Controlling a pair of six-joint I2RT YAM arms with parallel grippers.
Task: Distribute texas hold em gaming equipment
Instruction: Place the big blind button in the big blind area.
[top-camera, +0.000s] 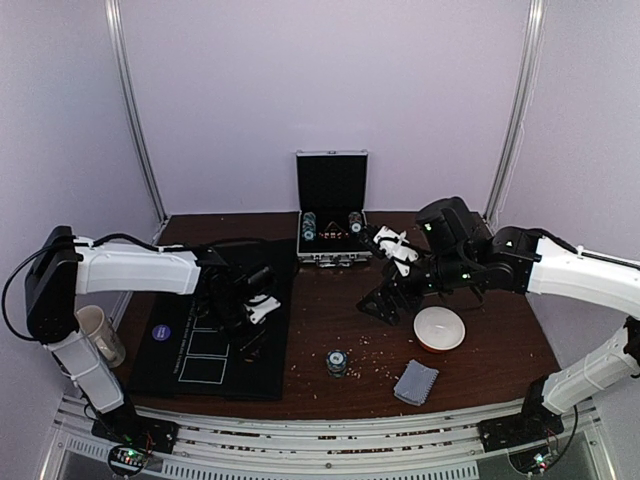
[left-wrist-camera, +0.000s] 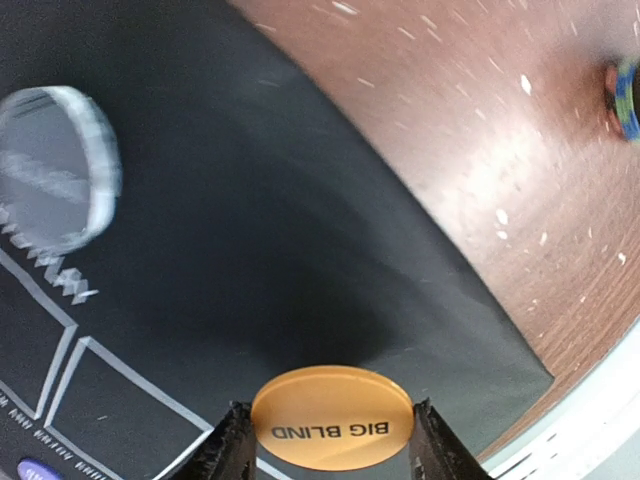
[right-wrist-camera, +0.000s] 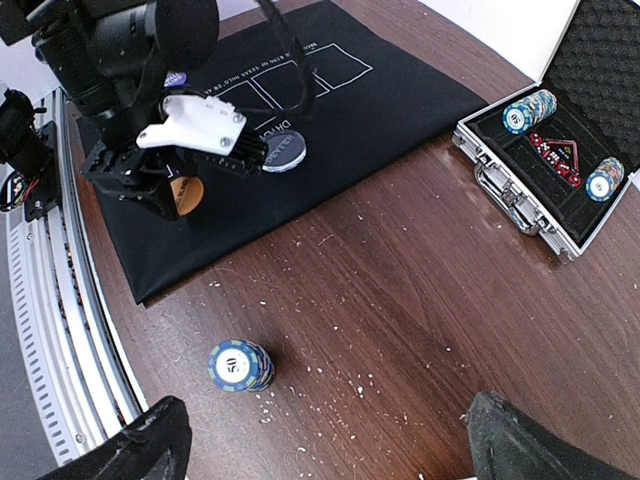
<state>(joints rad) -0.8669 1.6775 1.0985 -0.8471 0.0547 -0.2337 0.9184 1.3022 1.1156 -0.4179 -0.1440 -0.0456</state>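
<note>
Over the mat, my left gripper holds the orange button by its two edges. It looks like a small, hard, light disc. It also looks smooth, so I think it could slip if I squeeze too softly. The edges are the right place to hold it.

My left wrist view lets me read BIG BLIND on it. In the top view it is too small to tell. A white button lies on the mat close by.

Further right, a chip stack stands on the table. I think it would tip easily, so I would hold it low on its sides.

Only the other two views show the case with more chips. My right gripper is open wide and holds nothing.
</note>
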